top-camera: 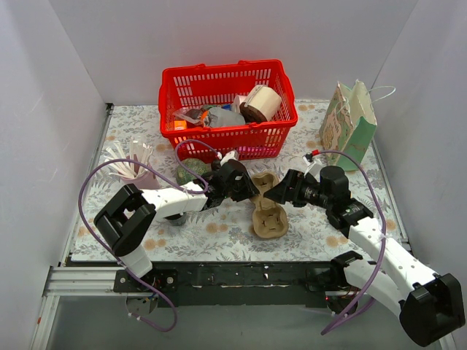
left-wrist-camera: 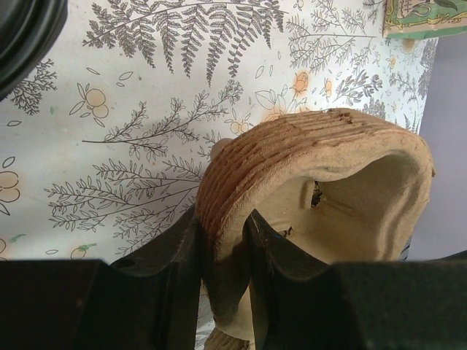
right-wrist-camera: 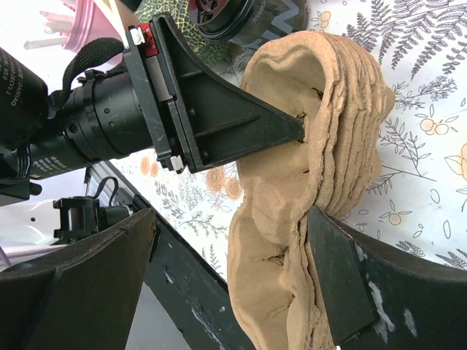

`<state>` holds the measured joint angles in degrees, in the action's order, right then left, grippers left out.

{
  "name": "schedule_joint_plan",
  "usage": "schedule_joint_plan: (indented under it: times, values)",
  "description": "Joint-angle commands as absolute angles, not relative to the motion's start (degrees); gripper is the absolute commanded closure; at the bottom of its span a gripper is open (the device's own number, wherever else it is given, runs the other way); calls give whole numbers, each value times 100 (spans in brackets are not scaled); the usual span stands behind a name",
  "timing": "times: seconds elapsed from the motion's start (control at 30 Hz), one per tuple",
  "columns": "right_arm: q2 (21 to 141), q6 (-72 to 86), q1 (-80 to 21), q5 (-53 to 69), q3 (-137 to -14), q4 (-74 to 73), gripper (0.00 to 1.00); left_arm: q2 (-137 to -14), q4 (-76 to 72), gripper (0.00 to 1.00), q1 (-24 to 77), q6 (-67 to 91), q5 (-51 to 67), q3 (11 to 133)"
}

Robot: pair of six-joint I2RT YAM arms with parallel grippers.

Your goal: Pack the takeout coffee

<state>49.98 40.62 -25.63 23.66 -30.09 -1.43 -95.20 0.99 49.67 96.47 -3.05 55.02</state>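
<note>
carrier stack [top-camera: 268,215] just in front of red basket [top-camera: 226,135], held above worktop [top-camera: 211,240] | left fingers [left-wrist-camera: 186,255] pinching its rim | right fingers [right-wrist-camera: 343,284] spread wide around it | risk: thin rim grip slips, or nested trays stay stuck together

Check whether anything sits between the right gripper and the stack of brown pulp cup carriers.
Nothing visible does. The right gripper has its jaws open on either side of the stack of brown moulded-pulp cup carriers. The left gripper pinches the stack's rim, clear of that gap.
</note>
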Motion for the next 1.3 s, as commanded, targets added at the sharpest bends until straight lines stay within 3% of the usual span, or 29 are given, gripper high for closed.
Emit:
schedule_joint_plan:
  times: [0.0,0.33,0.6,0.77,1.27]
  values:
    - [4957,4061,-2593,1969,-3085,9,8,-9316,-123,100,4992,9703,-308,5625]
    - [5185,4465,-2636,2294,-2918,1160,8,-9422,-158,100,5001,9694,-220,5722]
    - [5089,4315,-2681,2136,-3199,703,8,-9404,-44,100,5001,9721,-360,5713]
    - [4914,3999,-2681,1310,-3366,-391,9,-9334,-35,100,5001,9747,-412,5730]
    - [5089,4069,-2698,2039,-3278,193,13,-9387,97,100,4992,9774,-352,5757]
